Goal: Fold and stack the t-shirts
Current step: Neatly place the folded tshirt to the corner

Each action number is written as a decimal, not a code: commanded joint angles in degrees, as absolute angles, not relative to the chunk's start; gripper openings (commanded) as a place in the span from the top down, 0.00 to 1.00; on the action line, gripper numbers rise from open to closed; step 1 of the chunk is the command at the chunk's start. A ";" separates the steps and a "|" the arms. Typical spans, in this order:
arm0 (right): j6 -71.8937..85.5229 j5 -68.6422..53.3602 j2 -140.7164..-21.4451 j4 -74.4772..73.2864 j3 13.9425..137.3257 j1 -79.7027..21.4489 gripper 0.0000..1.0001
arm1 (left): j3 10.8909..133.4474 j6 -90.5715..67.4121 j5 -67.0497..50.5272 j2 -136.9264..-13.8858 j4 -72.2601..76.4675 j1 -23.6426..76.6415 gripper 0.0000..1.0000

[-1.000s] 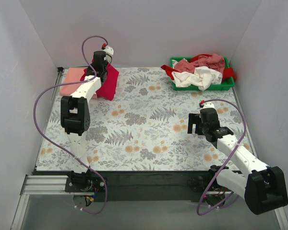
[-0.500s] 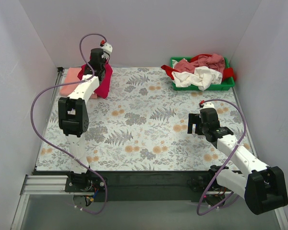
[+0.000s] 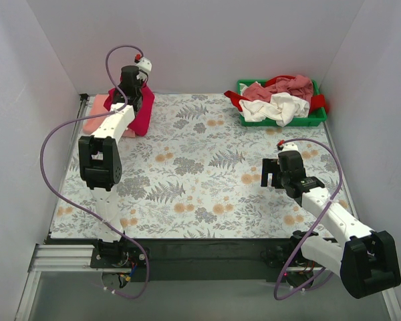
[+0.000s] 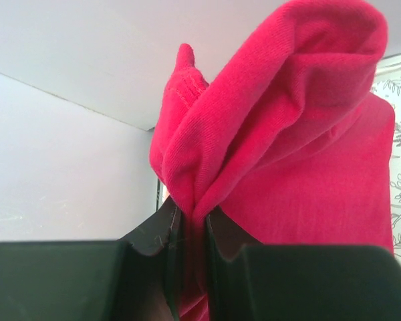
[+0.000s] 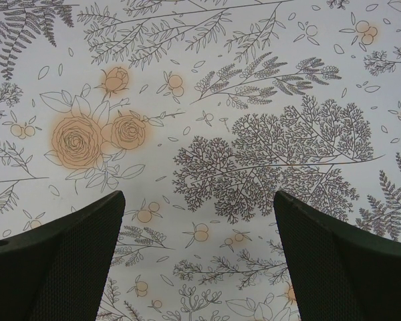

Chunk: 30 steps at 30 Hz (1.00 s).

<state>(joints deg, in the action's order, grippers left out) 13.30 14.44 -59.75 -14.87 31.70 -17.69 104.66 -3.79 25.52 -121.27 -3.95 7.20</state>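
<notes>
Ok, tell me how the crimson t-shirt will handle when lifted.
Probably floppy: the crimson t-shirt bunches and folds over the left gripper. Likely light, since one pinched fold holds the bunch up. Its knit looks unlikely to slip.

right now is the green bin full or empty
Full: crumpled white, dusty-pink and red t-shirts heap above the rim of the green bin, with red cloth hanging over its left edge.

Salmon-pink t-shirt (image 3: 93, 114) partly hidden behind left arm (image 3: 115, 124) and crimson t-shirt (image 3: 143, 112).
</notes>
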 commanded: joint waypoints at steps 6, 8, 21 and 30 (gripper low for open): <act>12.83 14.33 -59.68 -13.01 33.66 -17.49 0.02 | 107.84 -3.07 25.05 -114.70 -1.49 6.68 1.00; 12.75 13.80 -60.03 -13.01 33.75 -17.49 0.02 | 107.49 -3.25 24.53 -114.52 -1.84 6.59 1.00; 12.39 12.75 -60.55 -13.01 33.84 -17.49 0.02 | 106.62 -4.38 24.26 -112.41 -2.46 5.36 1.00; 12.04 11.25 -61.96 -13.10 34.19 -17.49 0.03 | 105.56 -6.33 20.92 -115.83 -2.81 3.08 1.00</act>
<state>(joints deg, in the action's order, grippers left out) 12.86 11.66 -61.78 -14.87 31.73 -17.69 105.25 -5.37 22.35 -119.02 -4.64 4.05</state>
